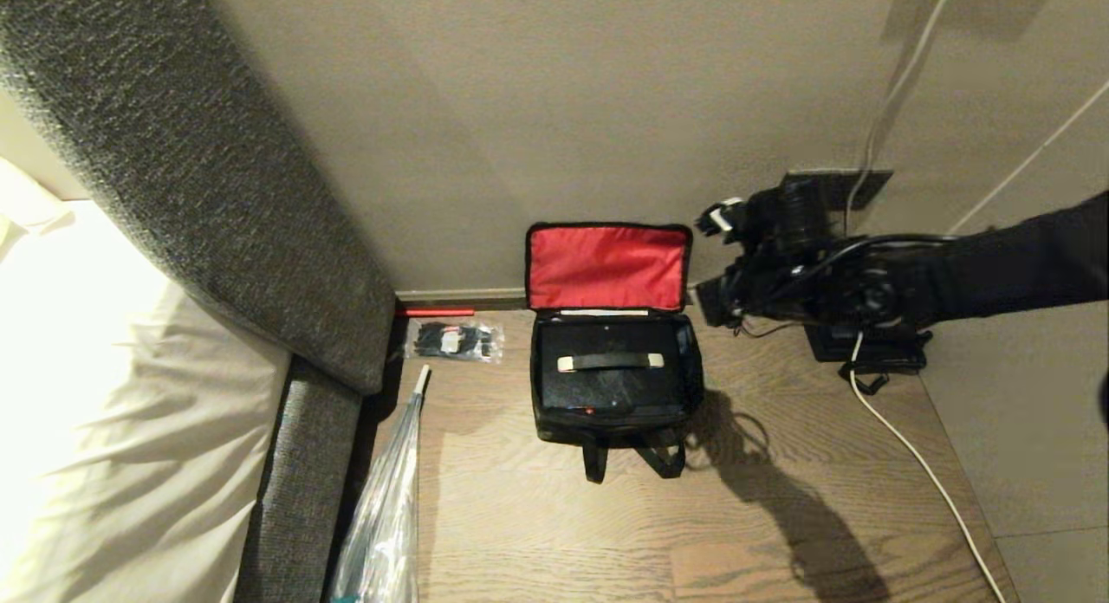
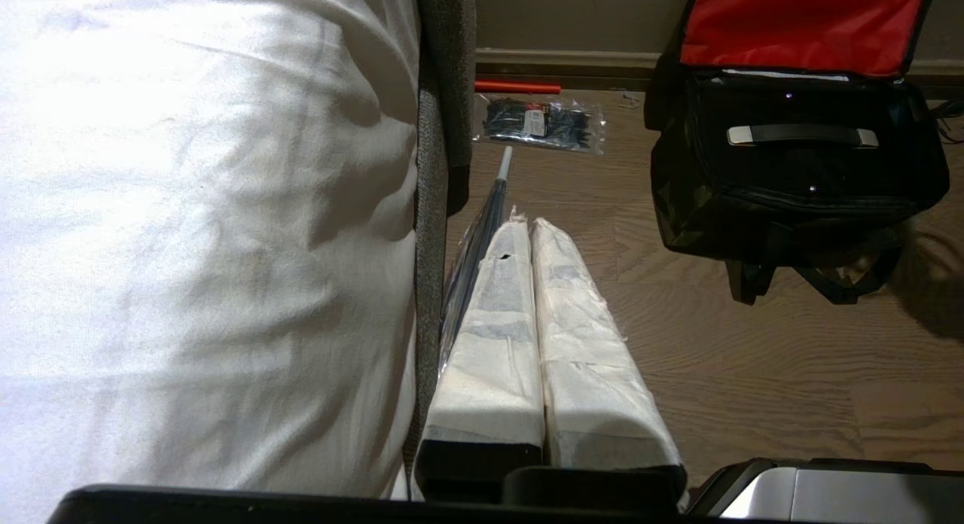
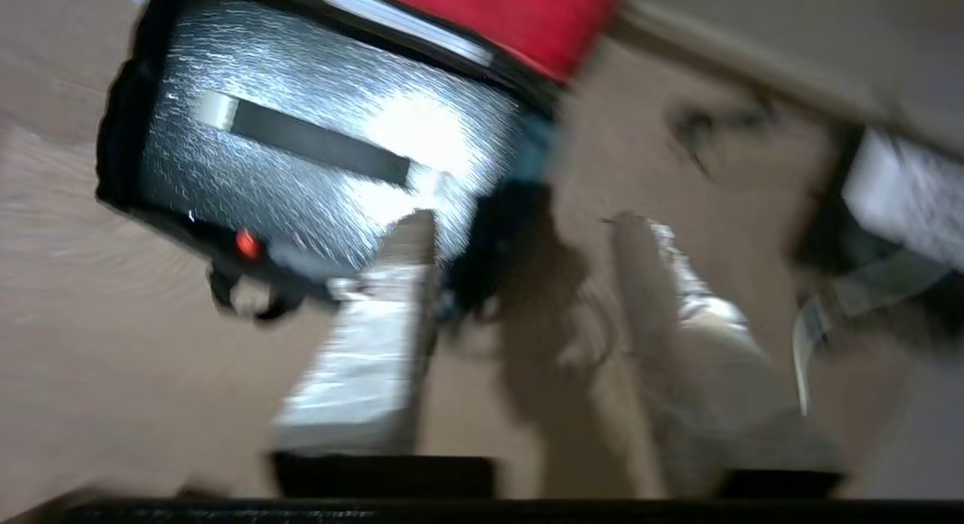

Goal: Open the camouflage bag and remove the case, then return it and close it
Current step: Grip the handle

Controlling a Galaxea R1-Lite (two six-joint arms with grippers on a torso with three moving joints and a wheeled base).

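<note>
While the camouflage bag (image 1: pixel 612 360) sits lid-up on the wood floor (image 1: pixel 554 516) against the beige wall (image 1: pixel 520 109), bed (image 1: pixel 104 395) lies left of it, case (image 1: pixel 610 369) inside. Left fingers (image 2: pixel 520 343) clenched together; right gripper (image 3: pixel 527 283) right of the bag, fingers parted, empty.

Head camera looks down; both wrist cameras, the right blurred, share the camouflage bag (image 1: pixel 611 386).

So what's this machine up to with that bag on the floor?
The camouflage bag sits on the wooden floor with its red-lined lid flipped up against the wall. The black case lies inside, handle up. The right gripper hovers open beside the bag, holding nothing. The left gripper is shut, parked by the bed.
</note>
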